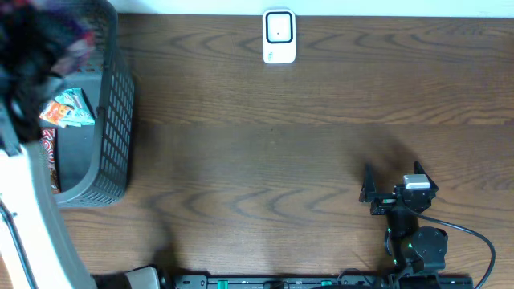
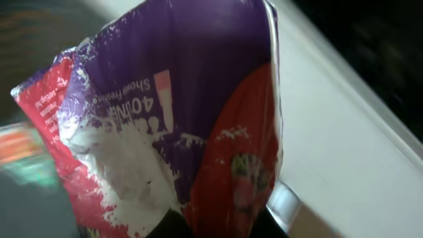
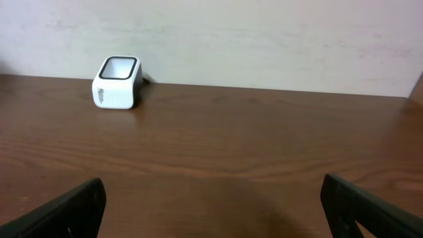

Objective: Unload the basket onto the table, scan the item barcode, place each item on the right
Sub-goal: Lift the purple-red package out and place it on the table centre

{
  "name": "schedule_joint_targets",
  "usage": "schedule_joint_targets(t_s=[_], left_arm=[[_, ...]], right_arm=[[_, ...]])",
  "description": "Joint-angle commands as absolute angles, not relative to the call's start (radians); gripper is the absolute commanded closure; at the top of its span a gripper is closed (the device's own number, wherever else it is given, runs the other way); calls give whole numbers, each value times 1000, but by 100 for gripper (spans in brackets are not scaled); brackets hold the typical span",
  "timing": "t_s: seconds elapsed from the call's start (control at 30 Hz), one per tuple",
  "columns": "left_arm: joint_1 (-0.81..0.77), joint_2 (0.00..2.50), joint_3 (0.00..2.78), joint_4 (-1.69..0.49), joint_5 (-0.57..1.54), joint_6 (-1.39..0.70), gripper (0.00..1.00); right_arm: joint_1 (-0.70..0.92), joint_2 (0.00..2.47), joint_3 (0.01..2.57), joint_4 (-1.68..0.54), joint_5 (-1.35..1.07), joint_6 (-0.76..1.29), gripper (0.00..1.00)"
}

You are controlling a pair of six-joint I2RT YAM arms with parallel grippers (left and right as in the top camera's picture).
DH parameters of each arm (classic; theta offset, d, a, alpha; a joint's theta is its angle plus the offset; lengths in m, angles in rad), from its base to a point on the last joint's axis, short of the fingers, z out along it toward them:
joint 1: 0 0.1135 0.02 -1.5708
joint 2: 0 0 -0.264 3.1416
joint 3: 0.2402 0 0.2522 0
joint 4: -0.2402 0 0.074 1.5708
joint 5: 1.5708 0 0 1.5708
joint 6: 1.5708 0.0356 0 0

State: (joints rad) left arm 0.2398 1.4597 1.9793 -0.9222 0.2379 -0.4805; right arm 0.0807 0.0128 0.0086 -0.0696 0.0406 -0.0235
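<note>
Purple pouch (image 2: 198, 99), bottom cropped, fills left wrist view.

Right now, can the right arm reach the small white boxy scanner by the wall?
Probably yes: the open right gripper faces the small white boxy scanner, with only bare brown wooden table between them.

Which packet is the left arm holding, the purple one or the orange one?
The purple-and-red packet, crinkled and filling the left wrist view. The orange-and-teal packet lies loose in the grey basket.
</note>
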Motion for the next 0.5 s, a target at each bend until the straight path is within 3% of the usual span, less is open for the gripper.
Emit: schedule_joint_targets(t_s=[0.0,0.27,0.47], left_arm=[[104,1434,1991,-934,373,-250,93],[-263,1512,1938,-1071,180,-191,93],[-464,1654,1913,-1168,167,-192,92]], right_arm=[[82,9,6,-71,39,-31,1],[82,9,6,-71,39,-31,1],[82,9,6,-71,39,-31,1]])
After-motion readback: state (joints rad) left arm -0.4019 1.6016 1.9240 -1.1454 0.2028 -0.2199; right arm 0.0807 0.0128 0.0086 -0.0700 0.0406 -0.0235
